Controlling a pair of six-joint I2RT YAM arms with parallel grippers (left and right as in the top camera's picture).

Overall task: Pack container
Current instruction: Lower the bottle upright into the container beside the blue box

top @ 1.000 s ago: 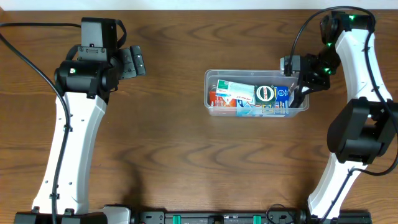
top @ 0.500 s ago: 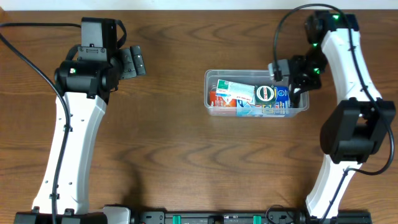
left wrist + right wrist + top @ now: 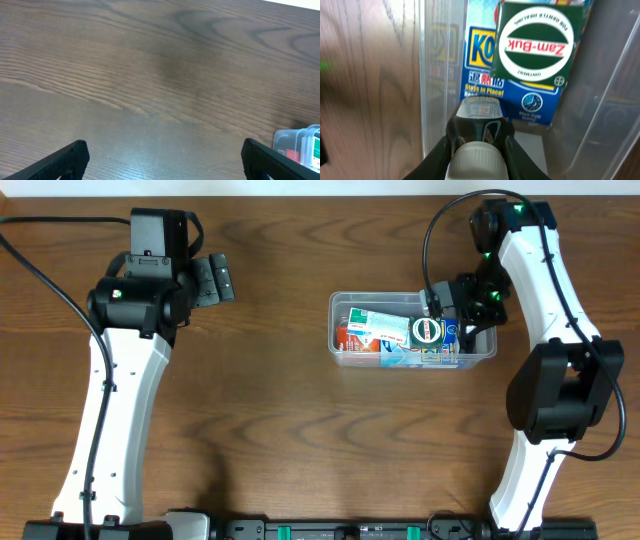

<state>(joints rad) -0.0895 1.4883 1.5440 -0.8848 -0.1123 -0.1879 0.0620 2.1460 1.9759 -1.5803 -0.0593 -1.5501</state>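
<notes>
Overhead, my right gripper [image 3: 450, 302] has swung left over the right end of the container [image 3: 345, 300], which lies lengthwise left-to-right toward the far right corner. Left wrist: left gripper [image 3: 165, 152] gapes, well apart. Right wrist: I clamp a white-capped bottle [image 3: 477, 125], bin interior straight ahead.

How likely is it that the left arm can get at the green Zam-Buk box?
Probably not. The box lies just right of the container's middle, far from the left arm, and the right arm hangs over the right end, its jaws shut on a bottle, crowding the way in.
</notes>
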